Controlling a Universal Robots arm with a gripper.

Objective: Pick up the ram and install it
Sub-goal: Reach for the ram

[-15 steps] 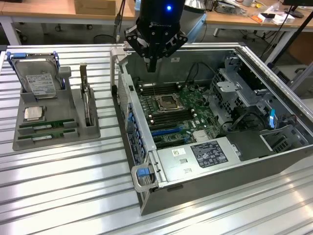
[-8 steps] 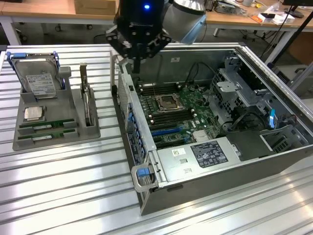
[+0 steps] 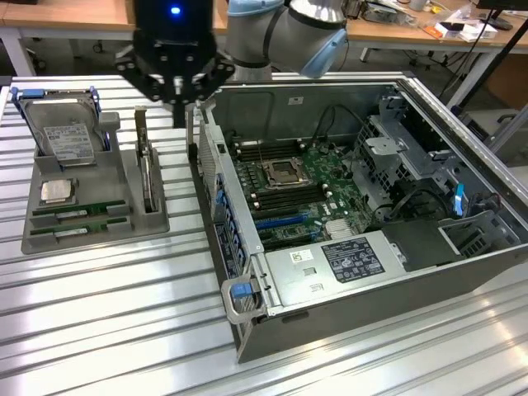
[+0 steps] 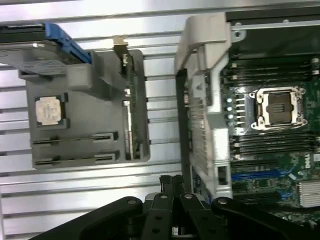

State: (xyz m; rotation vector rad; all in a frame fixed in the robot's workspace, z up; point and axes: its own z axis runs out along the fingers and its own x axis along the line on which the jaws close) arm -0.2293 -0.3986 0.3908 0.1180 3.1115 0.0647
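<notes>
Grey plastic forms the tray (image 3: 92, 242) at the exterior view's left, and the ram (image 3: 78, 209) is found lying in one of its two front grooves, with a second similar stick (image 3: 82, 228) laid in the groove just beside it. On the same tray a hard drive (image 3: 66, 136), a square silver processor chip (image 3: 56, 191) and an upright expansion card (image 3: 147, 177) are kept. The ram is touched by nothing and lies well apart from the open computer case (image 3: 396, 297), where the motherboard (image 3: 309, 177) is exposed and the long dark memory slots (image 3: 247, 153) beside the processor socket (image 3: 285, 173) appear to be unoccupied.

The gripper (image 3: 181, 115) is seen raised above the table, over the gap between the tray and the case wall that faces it. Its fingers (image 4: 167, 182) are pressed together, and nothing is pinched between them.

The step in hand is judged to be the approach for the pick, since nothing is lifted and nothing is installed. For the pick, it is judged that the fingers must first be spread, the gripper must be brought over the front grooves, and the fingers must be lined up so that the thin board is taken across its thickness. Care is called for, because the two sticks lie close together and little room is left by the groove walls.
</notes>
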